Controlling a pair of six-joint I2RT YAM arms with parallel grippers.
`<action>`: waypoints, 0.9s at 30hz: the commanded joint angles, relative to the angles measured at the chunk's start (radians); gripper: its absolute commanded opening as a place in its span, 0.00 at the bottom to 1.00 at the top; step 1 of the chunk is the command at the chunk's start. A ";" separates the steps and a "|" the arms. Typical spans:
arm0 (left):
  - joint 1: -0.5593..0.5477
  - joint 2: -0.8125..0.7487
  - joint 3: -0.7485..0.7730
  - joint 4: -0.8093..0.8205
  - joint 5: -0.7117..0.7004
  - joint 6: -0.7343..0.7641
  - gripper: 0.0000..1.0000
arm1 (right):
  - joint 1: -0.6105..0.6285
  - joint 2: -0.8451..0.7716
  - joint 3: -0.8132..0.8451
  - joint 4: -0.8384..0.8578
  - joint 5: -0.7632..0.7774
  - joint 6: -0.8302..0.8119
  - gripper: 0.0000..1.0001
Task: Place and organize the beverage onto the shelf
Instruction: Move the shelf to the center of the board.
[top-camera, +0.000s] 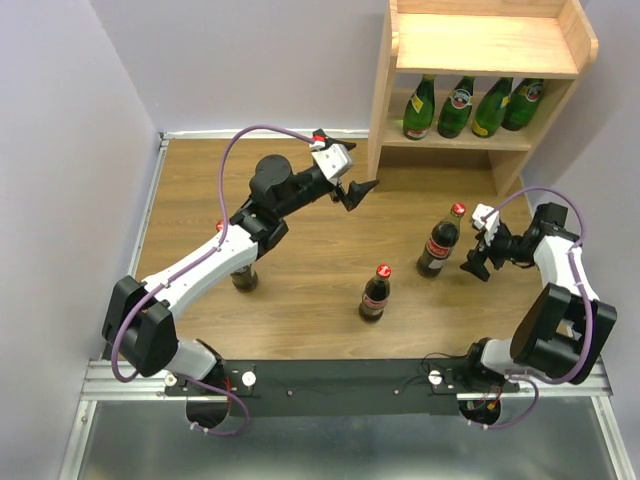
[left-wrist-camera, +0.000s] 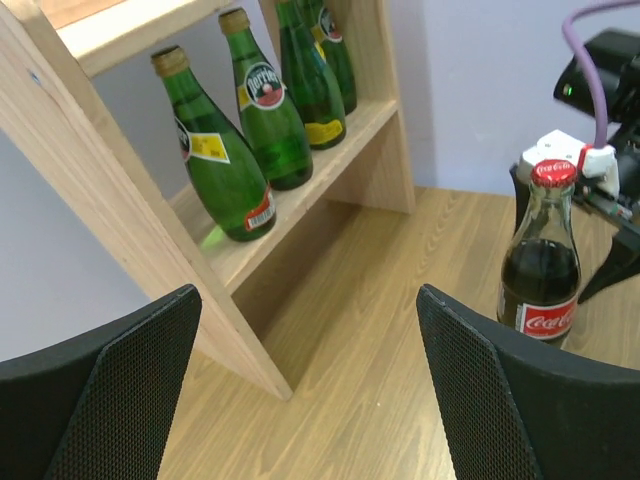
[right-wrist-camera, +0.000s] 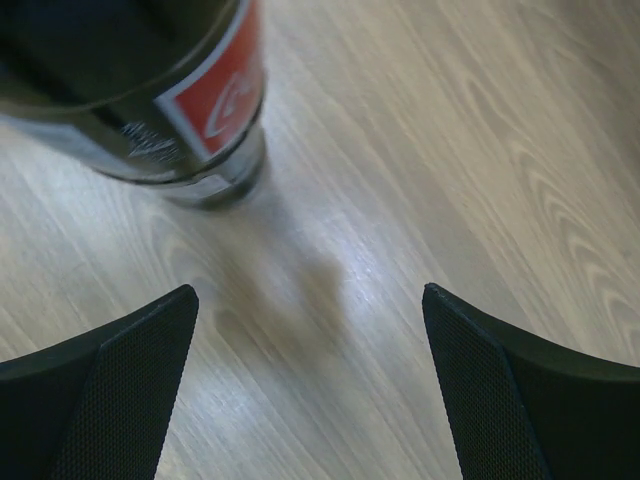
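Observation:
Several green glass bottles (top-camera: 455, 108) with gold caps stand in a row on the lower tier of the light wood shelf (top-camera: 480, 45); the left wrist view shows the same green bottles (left-wrist-camera: 225, 170). Three dark cola bottles stand on the table. One (top-camera: 439, 243) is just left of my right gripper (top-camera: 477, 268), another (top-camera: 375, 294) is mid-table, and a third (top-camera: 244, 279) is partly hidden under my left arm. My left gripper (top-camera: 358, 193) hangs open and empty beside the shelf's left leg (left-wrist-camera: 150, 260). The right gripper (right-wrist-camera: 310, 390) is open, with the cola bottle's base (right-wrist-camera: 150, 90) just ahead of it.
The wooden tabletop (top-camera: 300, 300) is walled by purple panels at left, back and right. The shelf's top board (top-camera: 500, 40) has a raised rim and holds nothing. From the left wrist, the cola bottle (left-wrist-camera: 541, 260) stands in front of the right arm.

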 joint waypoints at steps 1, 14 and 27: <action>0.005 0.001 0.023 0.062 -0.066 -0.035 0.96 | -0.008 0.076 0.029 -0.109 -0.035 -0.140 0.96; 0.020 0.285 0.331 0.065 -0.270 -0.207 0.79 | -0.192 0.150 0.178 -0.012 -0.102 0.314 0.95; 0.006 0.524 0.628 -0.074 -0.361 -0.172 0.77 | -0.192 0.045 0.098 0.592 0.220 0.991 0.96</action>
